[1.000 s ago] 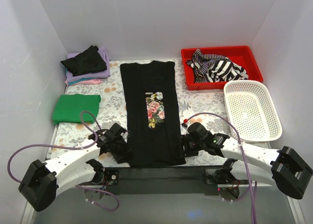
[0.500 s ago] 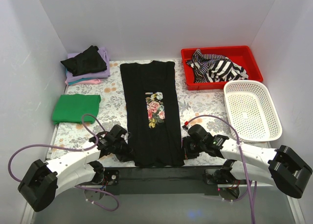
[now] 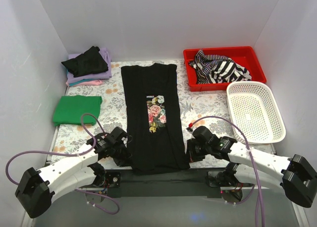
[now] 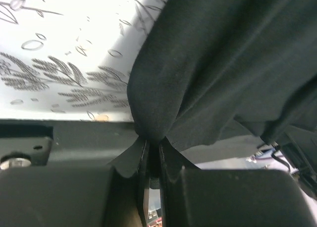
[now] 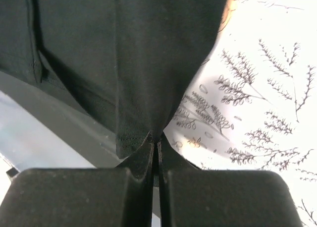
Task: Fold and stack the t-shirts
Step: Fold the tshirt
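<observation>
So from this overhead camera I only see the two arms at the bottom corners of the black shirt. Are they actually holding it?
Observer: Yes. The left wrist camera shows the left gripper closed on a bunched corner of the black t-shirt.
Operator: And the other arm?
Observer: The right wrist camera shows the right gripper closed on the stitched hem, jaws pressed together.
Operator: Did they catch the tablecloth too?
Observer: Not as far as the wrist views show. Only black cloth sits in each pinch, and the floral table covering lies flat beside it.
</observation>
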Controlling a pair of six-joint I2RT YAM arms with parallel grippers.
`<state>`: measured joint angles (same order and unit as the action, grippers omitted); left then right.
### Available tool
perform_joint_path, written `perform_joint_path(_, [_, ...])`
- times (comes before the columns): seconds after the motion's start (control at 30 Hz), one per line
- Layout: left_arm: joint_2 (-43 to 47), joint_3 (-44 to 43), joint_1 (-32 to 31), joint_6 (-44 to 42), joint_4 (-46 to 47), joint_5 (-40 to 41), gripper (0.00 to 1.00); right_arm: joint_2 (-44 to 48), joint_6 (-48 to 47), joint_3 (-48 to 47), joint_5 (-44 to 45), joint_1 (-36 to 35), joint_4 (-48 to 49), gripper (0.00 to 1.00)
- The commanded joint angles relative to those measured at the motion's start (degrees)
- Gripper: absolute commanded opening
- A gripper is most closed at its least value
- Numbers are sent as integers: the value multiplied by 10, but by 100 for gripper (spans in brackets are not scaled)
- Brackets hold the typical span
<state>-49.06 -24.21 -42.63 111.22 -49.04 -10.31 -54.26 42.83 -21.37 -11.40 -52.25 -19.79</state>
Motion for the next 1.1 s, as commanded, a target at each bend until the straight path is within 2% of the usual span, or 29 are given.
perform_joint_path(0.0, [18,-29,-4,-7,-51,-8,0,20,-20,-26,-17,-3,-28,1])
perform_joint_path(0.2, [-7,-28,-4,-24,-24,-28,0,5,-27,-34,-46,-11,-15,1])
perform_joint_path(0.23, [-13,-24,-4,-25,-22,-30,0,-1,-27,-29,-47,-11,-10,7])
perform_joint_path(0.33, [-13,-18,-4,-27,-18,-31,7,-15,-26,-20,-42,-12,-5,42])
perform_joint_path(0.53, [3,-8,-5,-28,-50,-21,23,20,-7,-22,12,-16,-41,65])
perform_joint_path(0.63, [-2,-5,-5,-32,-61,-21,26,28,-3,-18,10,-16,-45,69])
perform_joint_path(1.07, [-46,24,-17,-30,-12,-36,28,-10,8,11,-14,-17,26,70])
